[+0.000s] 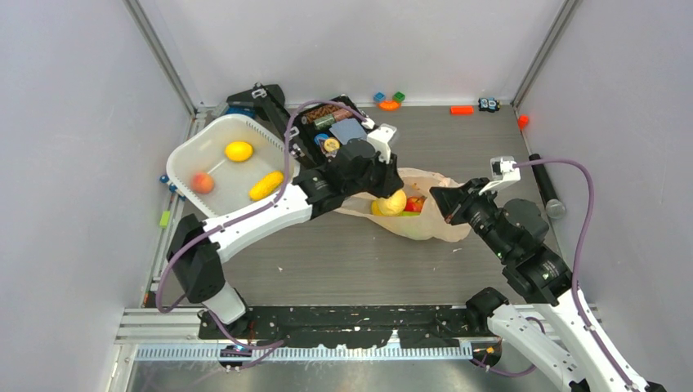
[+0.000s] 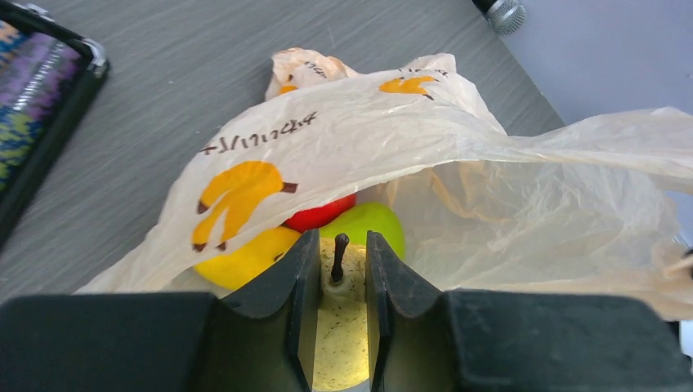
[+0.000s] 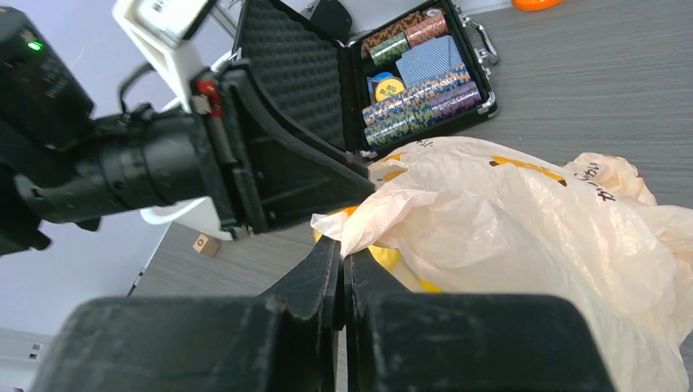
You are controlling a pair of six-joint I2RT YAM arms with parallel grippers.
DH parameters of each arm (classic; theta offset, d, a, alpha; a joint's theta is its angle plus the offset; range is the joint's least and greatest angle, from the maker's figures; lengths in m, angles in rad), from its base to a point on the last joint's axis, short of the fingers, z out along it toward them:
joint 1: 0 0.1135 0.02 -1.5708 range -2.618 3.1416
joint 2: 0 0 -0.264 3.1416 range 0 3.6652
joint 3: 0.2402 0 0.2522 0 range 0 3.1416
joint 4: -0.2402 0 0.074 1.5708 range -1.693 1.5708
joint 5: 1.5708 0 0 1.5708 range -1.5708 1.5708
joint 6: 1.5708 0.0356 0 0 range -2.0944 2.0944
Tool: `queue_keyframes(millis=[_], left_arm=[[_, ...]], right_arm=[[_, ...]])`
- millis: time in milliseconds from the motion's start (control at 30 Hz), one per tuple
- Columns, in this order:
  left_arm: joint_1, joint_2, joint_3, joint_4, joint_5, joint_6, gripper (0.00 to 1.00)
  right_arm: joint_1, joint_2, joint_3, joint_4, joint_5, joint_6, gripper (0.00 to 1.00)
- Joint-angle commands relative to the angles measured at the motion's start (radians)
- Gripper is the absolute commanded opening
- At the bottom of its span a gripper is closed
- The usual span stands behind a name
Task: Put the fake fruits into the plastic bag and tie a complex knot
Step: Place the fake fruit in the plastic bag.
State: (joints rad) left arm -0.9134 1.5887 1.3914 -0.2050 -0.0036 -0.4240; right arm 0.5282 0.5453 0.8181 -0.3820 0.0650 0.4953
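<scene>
Yellow plastic pear [image 2: 342, 335] at thin peach plastic bag [image 2: 507, 171] mouth
Left gripper [image 2: 342, 245] clamps it from nine o'clock; right gripper [image 3: 343, 249] pinches the three-o'clock rim, propping the mouth open.

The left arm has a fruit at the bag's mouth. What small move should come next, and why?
Probably ease the left gripper forward into the bag and open it. It grips a yellow fruit at the opening, the right gripper pinches the bag's edge up, and a red apple and green pear lie inside.
</scene>
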Motion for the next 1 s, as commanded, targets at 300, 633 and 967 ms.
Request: queue_keyframes(millis=[300, 633, 967], left_arm=[[-0.072, 0.093, -0.018, 0.369, -0.151, -0.080, 0.03], [-0.131, 0.145, -0.072, 0.437, -0.214, -0.171, 0.04], [-0.138, 0.162, -0.129, 0.453, -0.125, -0.258, 0.59]], right_arm=[[0.004, -0.003, 0.019, 0.055, -0.024, 0.010, 0.05], [0.004, -0.008, 0.009, 0.057, -0.015, 0.021, 0.05], [0.004, -0.005, 0.003, 0.060, -0.004, 0.028, 0.05]])
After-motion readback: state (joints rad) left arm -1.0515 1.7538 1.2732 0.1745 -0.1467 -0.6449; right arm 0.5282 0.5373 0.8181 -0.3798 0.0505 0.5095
